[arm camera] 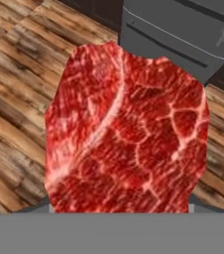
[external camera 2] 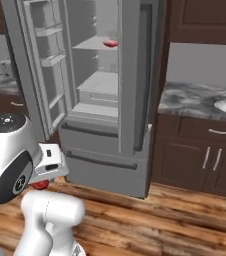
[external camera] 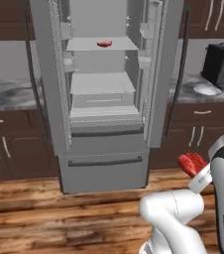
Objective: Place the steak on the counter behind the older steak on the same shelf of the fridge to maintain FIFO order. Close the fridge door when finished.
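The gripper (external camera: 197, 171) pinched the steak (arm camera: 126, 131) low over the wooden floor (external camera: 44, 213), near the fridge (external camera: 106, 163); both doors stood open, and the older steak (external camera: 104, 43) lay about midway back on the top shelf (external camera: 84, 45)

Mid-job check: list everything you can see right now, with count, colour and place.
steak: one, deep red, held at the hand above the wooden floor
older steak: one, pinkish red, on the top shelf
fridge: one, grey, both doors open, ahead
counter: grey-white marble, both sides of fridge
coffee machine: one, black, counter right of fridge
bowl: one, white, beside coffee machine
arm: one, white, foreground
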Available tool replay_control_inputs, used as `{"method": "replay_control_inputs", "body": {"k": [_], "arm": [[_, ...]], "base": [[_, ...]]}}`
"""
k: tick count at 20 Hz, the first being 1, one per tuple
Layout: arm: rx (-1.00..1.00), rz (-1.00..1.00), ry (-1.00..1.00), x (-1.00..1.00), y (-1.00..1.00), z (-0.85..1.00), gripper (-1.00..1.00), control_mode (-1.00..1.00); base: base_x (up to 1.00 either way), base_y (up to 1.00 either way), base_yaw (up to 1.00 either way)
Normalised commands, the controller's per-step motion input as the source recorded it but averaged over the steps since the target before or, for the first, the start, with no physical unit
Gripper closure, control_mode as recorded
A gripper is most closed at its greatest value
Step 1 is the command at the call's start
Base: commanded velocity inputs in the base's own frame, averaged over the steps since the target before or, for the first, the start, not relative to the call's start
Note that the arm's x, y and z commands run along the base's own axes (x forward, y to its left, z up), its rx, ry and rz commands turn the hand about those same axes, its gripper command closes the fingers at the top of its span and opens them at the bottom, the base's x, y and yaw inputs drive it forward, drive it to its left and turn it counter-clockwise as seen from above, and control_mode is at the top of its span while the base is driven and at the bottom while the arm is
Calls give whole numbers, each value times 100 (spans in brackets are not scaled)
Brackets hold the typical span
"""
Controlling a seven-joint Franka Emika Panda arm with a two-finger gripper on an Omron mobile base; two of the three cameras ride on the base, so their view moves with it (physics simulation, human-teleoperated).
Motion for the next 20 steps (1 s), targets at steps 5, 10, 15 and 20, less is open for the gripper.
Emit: {"method": "replay_control_inputs", "body": {"k": [5,10,15,20], "arm": [[0,0,0,0,0,0,100,100],[0,0,0,0,0,0,100,100],[0,0,0,0,0,0,100,100],[0,0,0,0,0,0,100,100]], "base": [[69,79,-25],[85,67,-27],[78,-8,-7],[76,-16,0]]}}
